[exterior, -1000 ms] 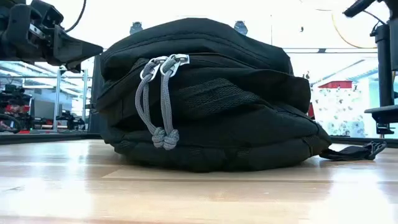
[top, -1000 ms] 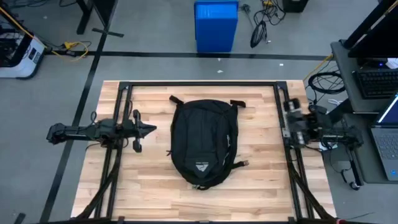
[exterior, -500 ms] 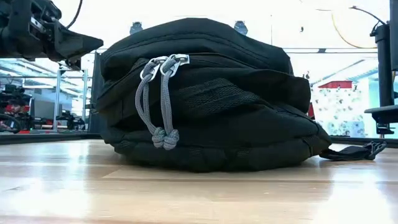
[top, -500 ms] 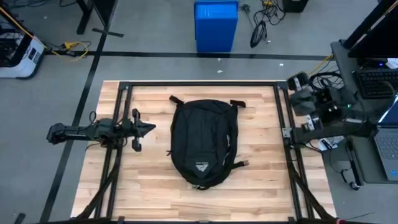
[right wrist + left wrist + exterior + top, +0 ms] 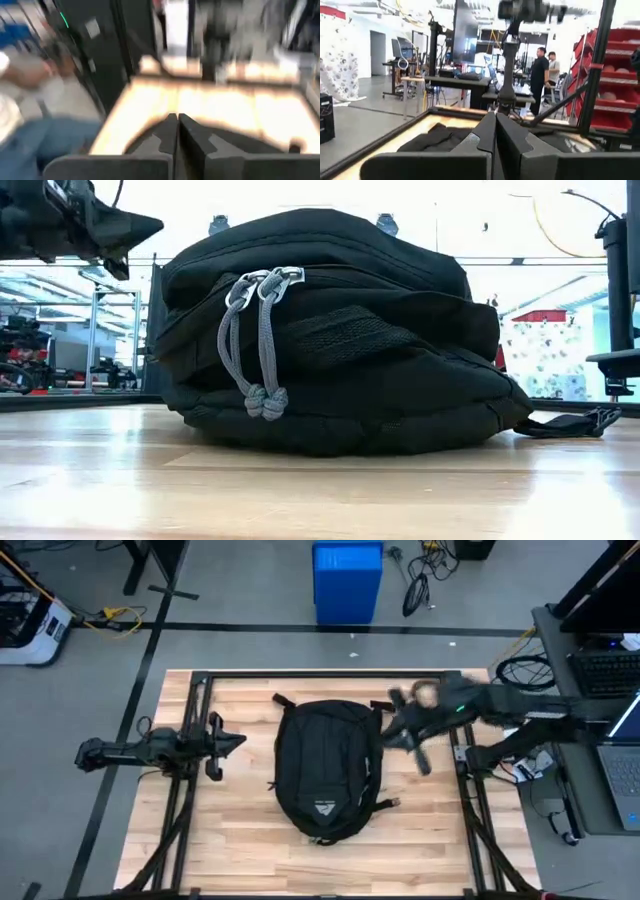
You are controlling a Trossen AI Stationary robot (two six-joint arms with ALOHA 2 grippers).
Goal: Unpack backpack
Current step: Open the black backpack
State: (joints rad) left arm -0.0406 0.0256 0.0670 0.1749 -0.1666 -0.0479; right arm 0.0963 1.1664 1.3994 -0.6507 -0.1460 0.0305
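The backpack (image 5: 323,768) lies flat at the middle of the table (image 5: 420,810), zipped shut, its contents hidden. A small white triangular logo patch (image 5: 323,810) sits at its near end; no lettering is legible. The left gripper (image 5: 236,743), fingers pressed together, hovers left of it. The right gripper (image 5: 390,731), also pinched closed, is just beside its far-right edge.

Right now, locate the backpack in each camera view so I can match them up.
High view: the backpack lies mid-table, between the arms.
Low view: it fills the centre, grey zipper cords hanging in front.
Left wrist view: a dark edge shows beyond the left gripper.
Right wrist view: too blurred to tell.
Shared landmark: the wooden table.
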